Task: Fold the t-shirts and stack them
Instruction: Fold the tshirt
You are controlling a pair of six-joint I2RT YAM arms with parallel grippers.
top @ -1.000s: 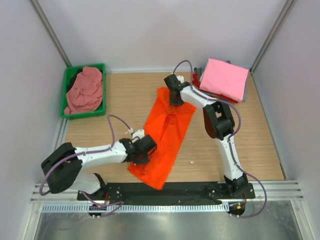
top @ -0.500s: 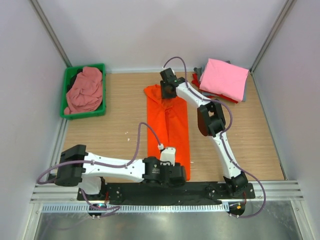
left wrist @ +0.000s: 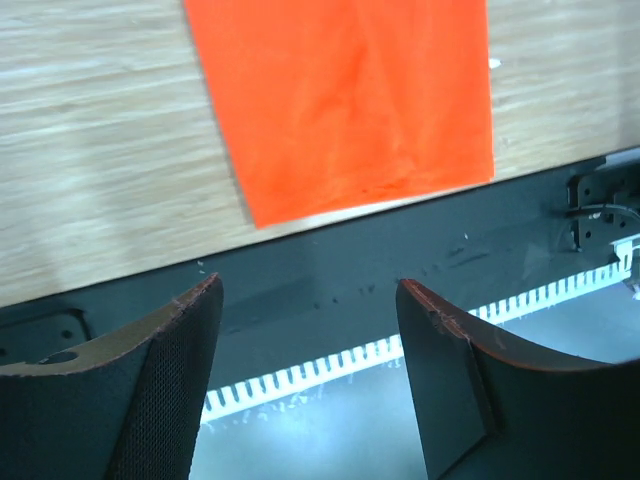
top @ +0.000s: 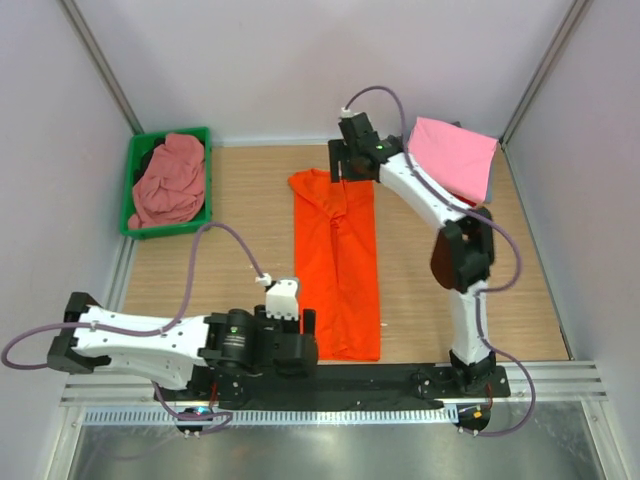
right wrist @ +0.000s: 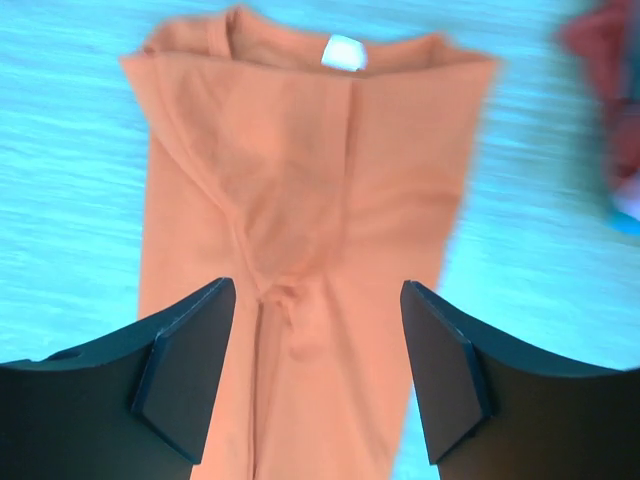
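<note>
The bright orange t-shirt [top: 337,262] lies flat as a long narrow strip, folded lengthwise, with its collar at the far end and its hem near the front rail. Its white neck label [right wrist: 345,52] shows in the right wrist view. My right gripper [top: 345,165] hovers open over the collar end, holding nothing [right wrist: 315,300]. My left gripper [top: 306,346] is open beside the hem's near-left corner, over the black base rail [left wrist: 310,300], with the orange hem [left wrist: 340,100] ahead of it. A folded pink t-shirt [top: 452,156] lies at the back right. A dusty-pink t-shirt [top: 172,182] is bunched in the bin.
The green plastic bin [top: 136,190] stands at the back left against the wall. The black base rail [top: 400,375] runs along the near edge. Walls close in the table on three sides. The right arm reaches across in front of the pink pile.
Both grippers opened and let go of the orange t-shirt. It swung from a slant to lie straight. The left gripper drew back to the near edge; the right one rose off the collar.
</note>
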